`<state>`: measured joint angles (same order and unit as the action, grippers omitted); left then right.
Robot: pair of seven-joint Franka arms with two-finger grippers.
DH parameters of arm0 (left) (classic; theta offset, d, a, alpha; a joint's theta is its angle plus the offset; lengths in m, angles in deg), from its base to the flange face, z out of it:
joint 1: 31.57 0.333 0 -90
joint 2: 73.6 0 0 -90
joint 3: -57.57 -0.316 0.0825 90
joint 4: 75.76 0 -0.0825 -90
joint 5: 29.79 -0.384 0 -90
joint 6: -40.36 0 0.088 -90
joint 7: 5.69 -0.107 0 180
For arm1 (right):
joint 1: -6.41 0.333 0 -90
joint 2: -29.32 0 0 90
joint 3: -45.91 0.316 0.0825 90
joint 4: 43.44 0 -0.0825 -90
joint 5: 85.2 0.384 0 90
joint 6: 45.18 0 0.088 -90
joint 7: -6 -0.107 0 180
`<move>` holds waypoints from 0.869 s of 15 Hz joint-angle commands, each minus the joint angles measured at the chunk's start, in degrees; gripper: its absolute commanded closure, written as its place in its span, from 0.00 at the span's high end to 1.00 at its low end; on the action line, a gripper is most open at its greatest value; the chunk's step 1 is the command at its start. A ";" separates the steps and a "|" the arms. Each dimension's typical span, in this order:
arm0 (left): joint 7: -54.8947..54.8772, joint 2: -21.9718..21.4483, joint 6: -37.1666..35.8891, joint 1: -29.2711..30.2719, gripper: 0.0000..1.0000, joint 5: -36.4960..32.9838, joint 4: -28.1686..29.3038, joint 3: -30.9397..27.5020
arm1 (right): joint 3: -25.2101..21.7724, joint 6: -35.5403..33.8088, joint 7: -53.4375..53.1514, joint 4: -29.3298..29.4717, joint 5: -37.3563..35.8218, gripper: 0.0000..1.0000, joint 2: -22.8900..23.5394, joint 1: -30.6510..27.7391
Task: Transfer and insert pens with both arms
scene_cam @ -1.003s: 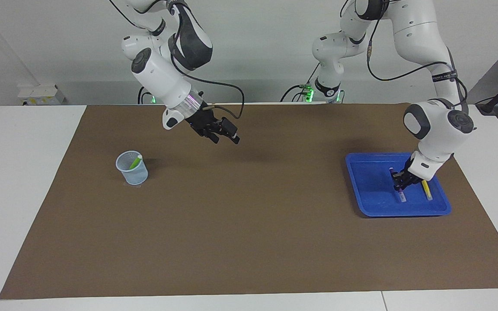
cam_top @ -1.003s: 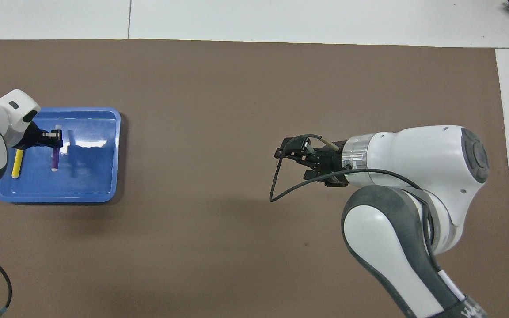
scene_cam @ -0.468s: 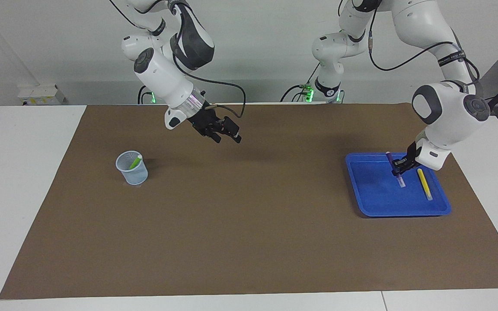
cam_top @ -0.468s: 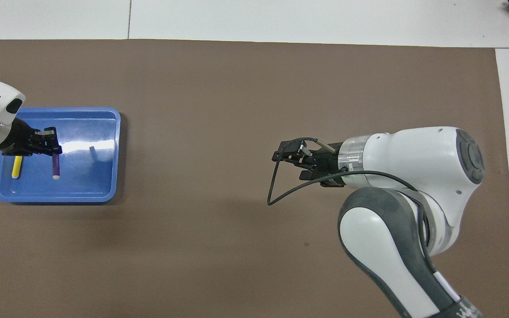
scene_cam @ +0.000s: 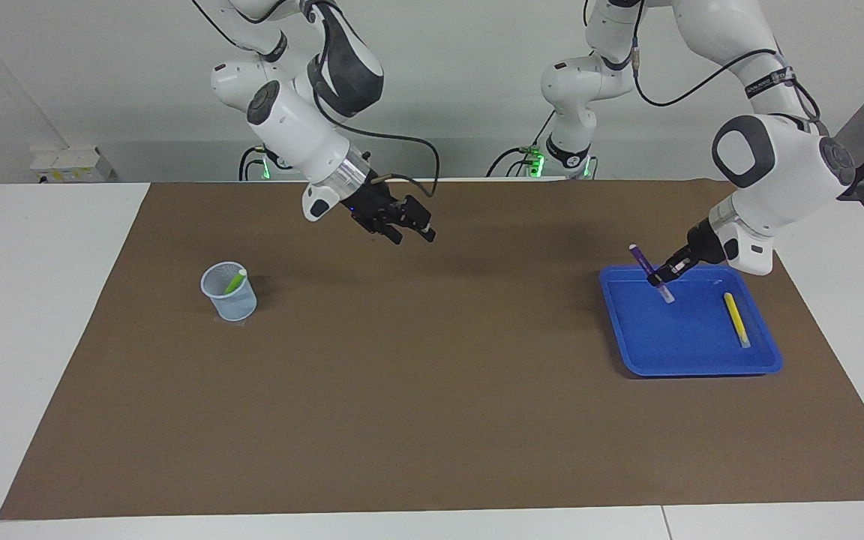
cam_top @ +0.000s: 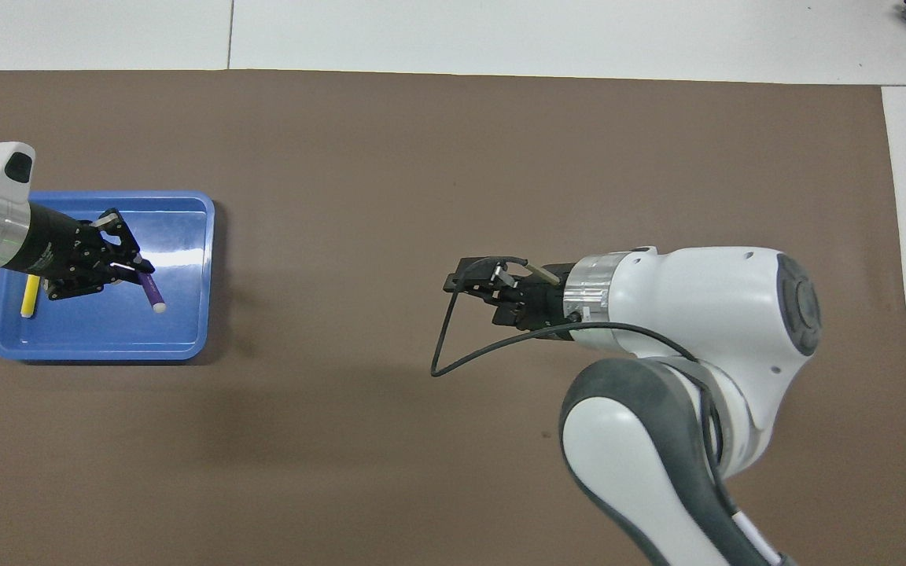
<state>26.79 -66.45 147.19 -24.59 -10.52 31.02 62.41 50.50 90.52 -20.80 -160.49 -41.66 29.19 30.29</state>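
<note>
Left gripper (scene_cam: 661,281) grips the purple pen (scene_cam: 642,262), tilted above the blue tray (scene_cam: 631,352), ready for handover. Right gripper (scene_cam: 409,229) waits mid-table (fingers wide open). Yellow pen (scene_cam: 736,319) lies in tray.

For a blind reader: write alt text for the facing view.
The left gripper holds the purple pen tilted above the blue tray, where the yellow pen lies. The right gripper hangs over the brown mat; the green pen stands in the cup.

A plain pale wall (scene_cam: 462,82) is seen above the white table (scene_cam: 42,315). The table is covered by a brown mat (scene_cam: 432,375).
</note>
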 commanded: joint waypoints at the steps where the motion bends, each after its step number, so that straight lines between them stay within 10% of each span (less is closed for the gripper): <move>1: 12.91 -3.36 -0.22 -2.32 0.00 5.74 2.55 -0.53 | -0.10 6.31 -0.78 -0.01 1.90 0.87 0.49 4.66; 13: 47.49 -12.76 3.12 -7.94 0.00 15.53 11.15 -0.53 | -0.10 20.13 -5.98 9.02 1.82 0.90 7.86 16.27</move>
<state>71.49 -73.85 147.84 -31.22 3.64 36.16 62.56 50.59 109.89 -26.38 -155.86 -41.17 34.27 45.52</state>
